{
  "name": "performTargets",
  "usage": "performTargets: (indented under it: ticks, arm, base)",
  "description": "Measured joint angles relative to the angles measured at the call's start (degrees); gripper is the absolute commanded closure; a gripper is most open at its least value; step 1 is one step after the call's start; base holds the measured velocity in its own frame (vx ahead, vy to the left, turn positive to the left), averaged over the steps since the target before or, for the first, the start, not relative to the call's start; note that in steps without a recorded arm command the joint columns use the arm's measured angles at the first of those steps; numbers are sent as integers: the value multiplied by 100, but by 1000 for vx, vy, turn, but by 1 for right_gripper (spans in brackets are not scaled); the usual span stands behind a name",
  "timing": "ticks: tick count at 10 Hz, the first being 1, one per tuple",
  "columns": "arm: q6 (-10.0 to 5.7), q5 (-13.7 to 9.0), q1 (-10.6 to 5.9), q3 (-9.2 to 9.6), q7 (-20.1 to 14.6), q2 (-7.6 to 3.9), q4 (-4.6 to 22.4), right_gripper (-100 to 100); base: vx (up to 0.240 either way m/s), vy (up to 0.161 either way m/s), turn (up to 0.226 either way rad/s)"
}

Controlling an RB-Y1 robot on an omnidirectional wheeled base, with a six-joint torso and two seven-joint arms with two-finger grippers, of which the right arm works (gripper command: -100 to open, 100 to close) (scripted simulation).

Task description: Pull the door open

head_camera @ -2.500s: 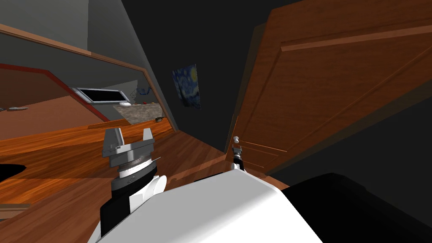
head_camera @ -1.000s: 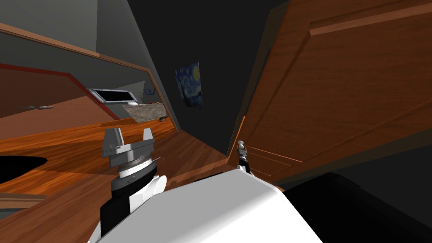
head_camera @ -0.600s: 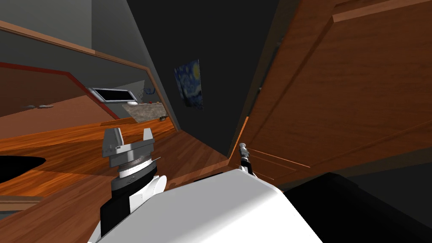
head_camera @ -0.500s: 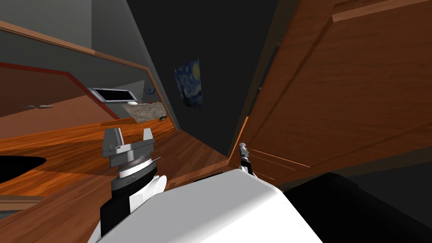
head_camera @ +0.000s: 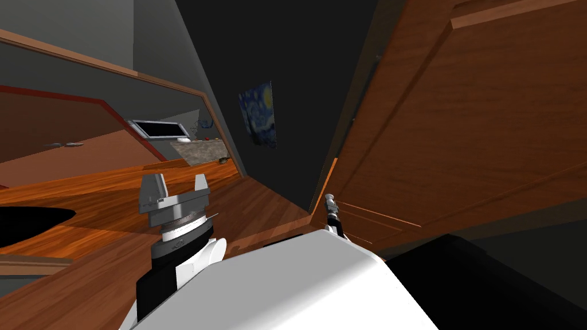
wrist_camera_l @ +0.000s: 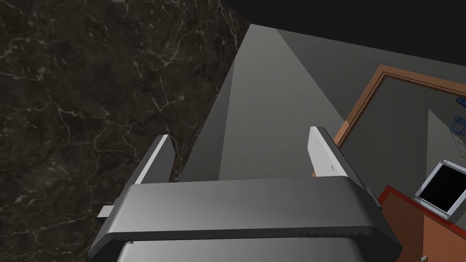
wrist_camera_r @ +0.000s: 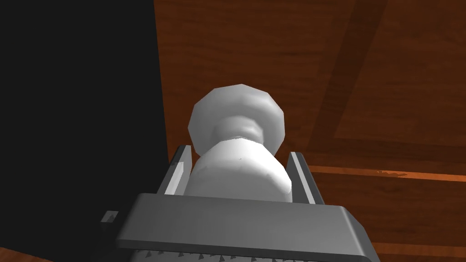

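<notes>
Right gripper (head_camera: 330, 204), lower centre of frame, clamps the rounded white knob (wrist_camera_r: 236, 116) to haul the brown panelled wooden door (head_camera: 458, 114) open; left gripper (head_camera: 175, 184) stands wide, unused.

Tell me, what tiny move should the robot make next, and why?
Probably pull the white knob a little towards its body: the right hand is shut on it, and the wooden door looks only partly open.

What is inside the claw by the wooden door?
A white door knob sits between the right claw's fingers, which press its sides. Behind it is the brown door. The knob's near end is covered by the claw's dark body.
</notes>
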Motion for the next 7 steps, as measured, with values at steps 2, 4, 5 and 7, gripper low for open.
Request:
performTargets:
  ticks: [2,4,5,7]
  arm:
    - [-17,58,-14,129,-134,-63,13,100]
    - [21,124,89,292,-275,-127,-81,100]
    - [7,162,100,382,-364,-160,-66,100]
    - [-20,233,145,542,-540,-241,-79,100]
  base:
    - [-237,15,121]
    - [-269,0,123]
    - [-262,31,130]
    - [-241,-3,98]
